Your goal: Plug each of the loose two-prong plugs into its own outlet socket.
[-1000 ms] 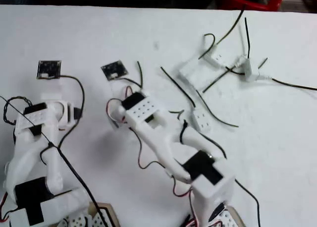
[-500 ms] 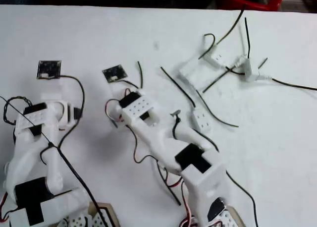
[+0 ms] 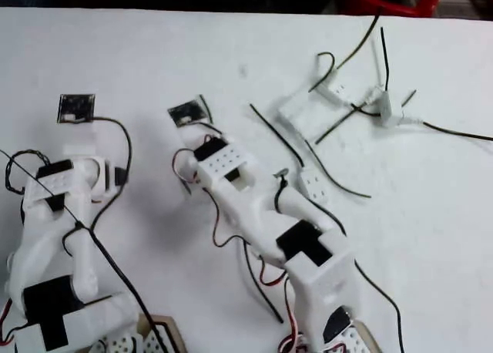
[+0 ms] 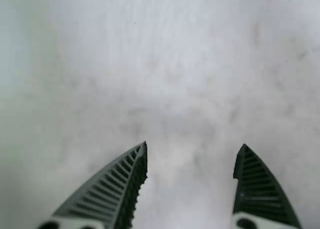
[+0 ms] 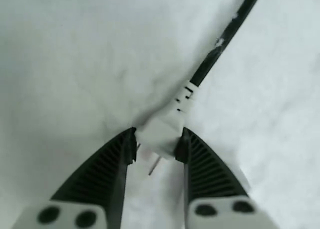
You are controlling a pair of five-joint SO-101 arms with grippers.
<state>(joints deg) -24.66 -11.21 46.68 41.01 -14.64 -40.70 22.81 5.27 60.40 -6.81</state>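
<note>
The right pincer (image 5: 157,132) was pinching a white two-prong plug (image 5: 167,120), with one ribbed black fingertip (image 5: 122,154) pressed on each flank of the plug's body. The plug's long axis ran outward from the tips, slanted off the pincer's own line. Its black cord (image 5: 225,36) carried on along the same slant, away from the pincer. A thin metal prong (image 5: 154,166) pointed back from the plug toward the pincer's root (so, by my reading, the prongs faced the arm and not what lay ahead of it).

The left pincer (image 4: 194,147) was spread wide with nothing between its fingers, held over bare white table (image 4: 150,64).

Seen from above, the right arm (image 3: 231,185) stretched across the table. A short black cord end (image 3: 205,104) lay just past its tip and was probably the held plug's cord. A small white socket block (image 3: 314,185) lay back from the pincer, beside the arm's middle stretch and not ahead of the tips. A cluster of white connectors (image 3: 377,102) lay farther off, well apart. The right arm was plainly the nearer to both, with the left arm (image 3: 54,206) on its far side.

The right wrist view gave the grip and the way the prong pointed. The high view gave the bearing to the sockets. In my judgement the plug would have to be turned round before it could enter one.
</note>
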